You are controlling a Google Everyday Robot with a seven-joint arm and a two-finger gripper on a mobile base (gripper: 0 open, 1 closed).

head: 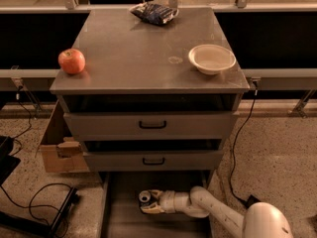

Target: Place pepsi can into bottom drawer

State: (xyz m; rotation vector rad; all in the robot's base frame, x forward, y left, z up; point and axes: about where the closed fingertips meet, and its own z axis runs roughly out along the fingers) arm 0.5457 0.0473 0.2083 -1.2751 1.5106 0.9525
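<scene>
The bottom drawer (124, 217) is pulled open at the foot of the grey cabinet, a shallow tray with a flat grey floor. The pepsi can (144, 198), dark with a silver top, is low inside it, just in front of the middle drawer. My gripper (147, 203) reaches in from the right over the drawer floor, and its pale fingers (152, 208) are parted around the can. The white arm (213, 212) runs off toward the lower right.
On the cabinet top are a red apple (72, 61), a white bowl (212, 58) and a dark blue snack bag (154, 12). The two upper drawers (152, 125) are shut. A cardboard box (59, 150) and black cables (34, 197) lie on the floor at left.
</scene>
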